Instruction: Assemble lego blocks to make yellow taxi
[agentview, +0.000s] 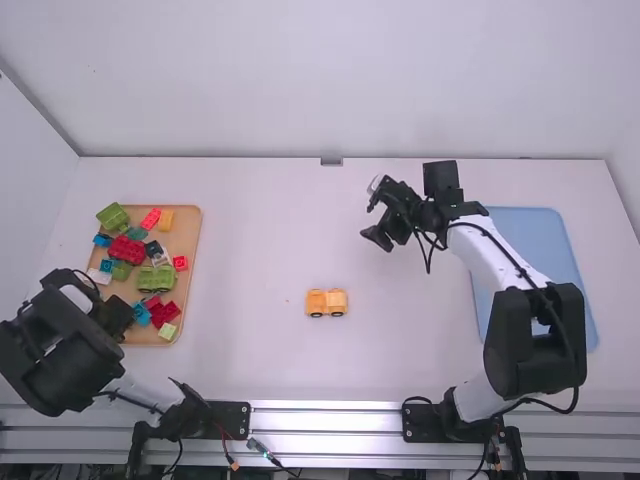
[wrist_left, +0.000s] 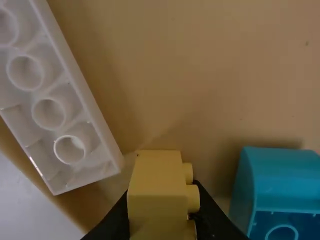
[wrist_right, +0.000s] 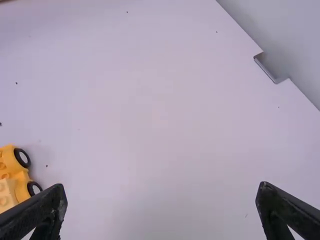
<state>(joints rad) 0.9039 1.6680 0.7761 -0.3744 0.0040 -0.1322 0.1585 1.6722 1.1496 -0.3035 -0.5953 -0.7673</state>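
Note:
The left gripper (agentview: 117, 316) is low over the front left part of the wooden tray. In the left wrist view, a yellow block (wrist_left: 157, 192) with studs facing sideways sits between the fingers of the left gripper (wrist_left: 162, 220), which is shut on it. A yellow car (agentview: 327, 302) on black wheels stands at mid-table; its side shows in the right wrist view as a yellow wheeled body (wrist_right: 14, 172). The right gripper (agentview: 372, 215) is held above the table, behind and right of the car. In its wrist view the right gripper (wrist_right: 162, 197) is open, nothing between its fingers.
Around the left gripper, the wooden tray (agentview: 190, 232) holds several red, green, blue and white blocks. A white block (wrist_left: 55, 100) and a blue block (wrist_left: 280, 182) lie near the held one. A blue mat (agentview: 535, 235) lies under the right arm.

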